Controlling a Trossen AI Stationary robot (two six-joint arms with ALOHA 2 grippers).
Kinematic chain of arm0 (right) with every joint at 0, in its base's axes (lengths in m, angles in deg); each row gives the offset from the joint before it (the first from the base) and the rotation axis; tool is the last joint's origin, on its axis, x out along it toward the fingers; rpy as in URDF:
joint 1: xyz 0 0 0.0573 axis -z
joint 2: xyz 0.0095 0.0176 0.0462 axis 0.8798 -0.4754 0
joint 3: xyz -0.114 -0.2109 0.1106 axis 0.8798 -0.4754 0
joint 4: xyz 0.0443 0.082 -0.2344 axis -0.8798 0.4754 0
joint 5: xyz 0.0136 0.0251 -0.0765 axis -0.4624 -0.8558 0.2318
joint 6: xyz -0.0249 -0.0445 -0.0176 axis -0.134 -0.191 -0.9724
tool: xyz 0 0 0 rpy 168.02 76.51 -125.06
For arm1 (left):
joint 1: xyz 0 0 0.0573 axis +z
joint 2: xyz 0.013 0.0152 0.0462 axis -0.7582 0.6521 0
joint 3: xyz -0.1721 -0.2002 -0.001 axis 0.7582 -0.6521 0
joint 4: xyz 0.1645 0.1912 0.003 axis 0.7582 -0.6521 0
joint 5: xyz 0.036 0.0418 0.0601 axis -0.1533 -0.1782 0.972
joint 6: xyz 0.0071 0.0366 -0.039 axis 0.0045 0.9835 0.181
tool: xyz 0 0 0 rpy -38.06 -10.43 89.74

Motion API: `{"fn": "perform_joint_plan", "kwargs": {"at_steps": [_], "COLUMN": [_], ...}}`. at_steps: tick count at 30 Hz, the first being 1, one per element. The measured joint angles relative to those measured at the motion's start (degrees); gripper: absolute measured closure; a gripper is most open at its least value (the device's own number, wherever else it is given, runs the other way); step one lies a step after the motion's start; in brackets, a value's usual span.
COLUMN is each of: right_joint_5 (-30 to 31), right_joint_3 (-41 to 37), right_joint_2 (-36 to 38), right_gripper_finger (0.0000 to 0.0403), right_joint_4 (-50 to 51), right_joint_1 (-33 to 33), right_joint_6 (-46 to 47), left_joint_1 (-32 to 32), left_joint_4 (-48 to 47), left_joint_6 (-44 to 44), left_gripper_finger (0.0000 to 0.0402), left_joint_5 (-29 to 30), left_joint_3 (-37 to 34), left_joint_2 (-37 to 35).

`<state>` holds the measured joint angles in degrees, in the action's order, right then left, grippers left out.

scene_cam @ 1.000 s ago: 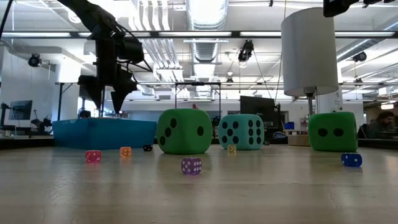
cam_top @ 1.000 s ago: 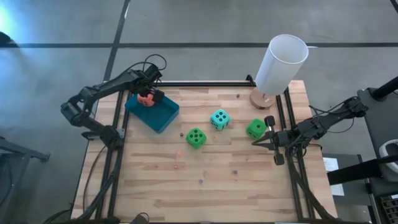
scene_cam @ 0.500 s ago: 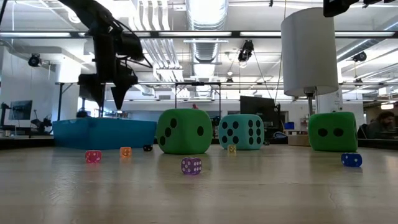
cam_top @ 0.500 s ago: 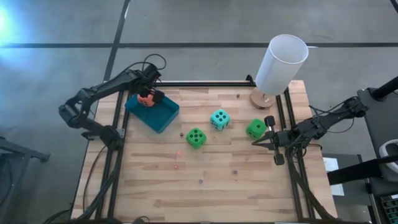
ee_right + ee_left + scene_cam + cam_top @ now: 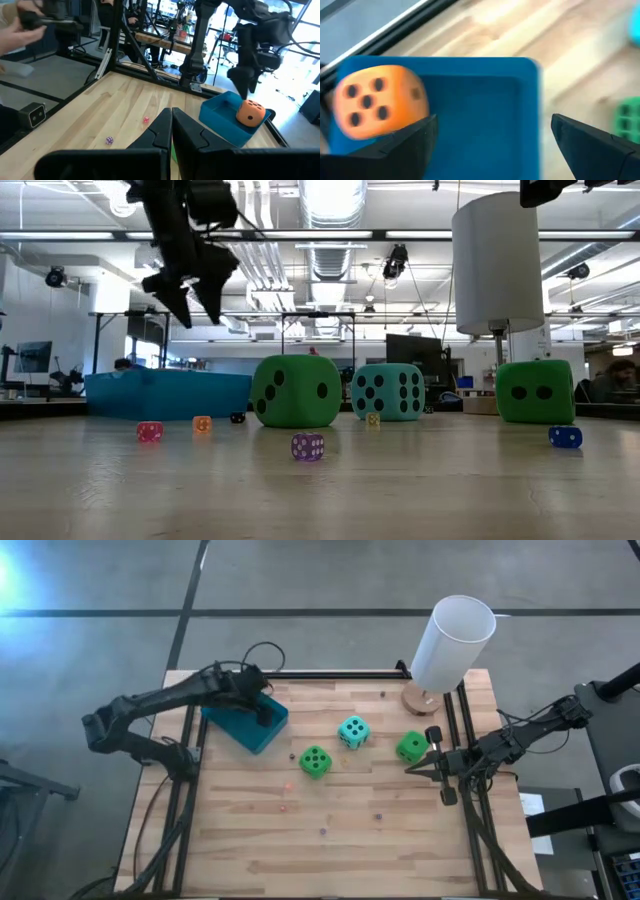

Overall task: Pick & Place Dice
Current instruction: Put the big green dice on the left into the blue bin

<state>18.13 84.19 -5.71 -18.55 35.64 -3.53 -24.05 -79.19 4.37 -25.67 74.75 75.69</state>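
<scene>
An orange-red die lies in the blue tray near one corner; in the high view my left arm hides it. My left gripper hangs open above the tray, touching nothing, and the low view shows it well above the tray. On the wooden table stand a green die, a teal die and a second green die. My right gripper is shut and waits at the table's right edge, beside that second green die.
A tall white cylinder on a round wooden foot stands at the far right corner. Several tiny coloured dice lie scattered on the table, one of them purple. A person's hand shows beyond the table in the right wrist view.
My left gripper has risen from the tray and swung toward the table's right and near side, staying open over the tray. The orange-red die has stayed in the tray. My right arm has kept still.
</scene>
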Motion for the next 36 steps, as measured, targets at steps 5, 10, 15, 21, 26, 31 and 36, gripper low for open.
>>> {"fn": "perform_joint_plan", "kwargs": {"at_steps": [5, 10, 15, 21, 26, 31, 36], "right_joint_5": [-0.01, -0.02, 0.00, 0.00, -0.01, -0.02, 0.00], "right_joint_3": [0.00, 0.00, 0.01, 0.02, 0.02, 0.02, 0.02], "right_joint_2": [0.00, 0.00, 0.00, 0.00, 0.01, 0.00, 0.02], "right_gripper_finger": [0.0394, 0.0394, 0.0394, 0.0394, 0.0394, 0.0394, 0.0394], "right_joint_4": [-0.02, 0.00, -0.01, -0.02, -0.02, 0.00, -0.04], "right_joint_1": [0.00, 0.02, 0.02, 0.02, 0.02, 0.02, 0.02], "right_joint_6": [0.00, 0.00, 0.00, 0.00, 0.00, 0.00, 0.00], "left_joint_1": [-8.94, -19.10, -25.63, -28.53, -30.50, -31.99, -33.09], "left_joint_4": [3.77, 9.49, 14.25, 14.60, 14.46, 13.79, 14.09], "left_joint_6": [-5.91, -10.33, -14.44, -17.40, -17.29, -17.36, -17.32], "left_gripper_finger": [0.0003, 0.0002, 0.0003, 0.0004, 0.0003, 0.0012, 0.0019], "left_joint_5": [0.17, 2.78, 3.03, 3.15, 3.12, 2.58, 2.55], "left_joint_3": [0.00, 0.04, 0.11, 3.03, 6.70, 7.72, 7.69], "left_joint_2": [0.77, 2.60, 6.18, 11.56, 16.17, 17.64, 16.99]}}
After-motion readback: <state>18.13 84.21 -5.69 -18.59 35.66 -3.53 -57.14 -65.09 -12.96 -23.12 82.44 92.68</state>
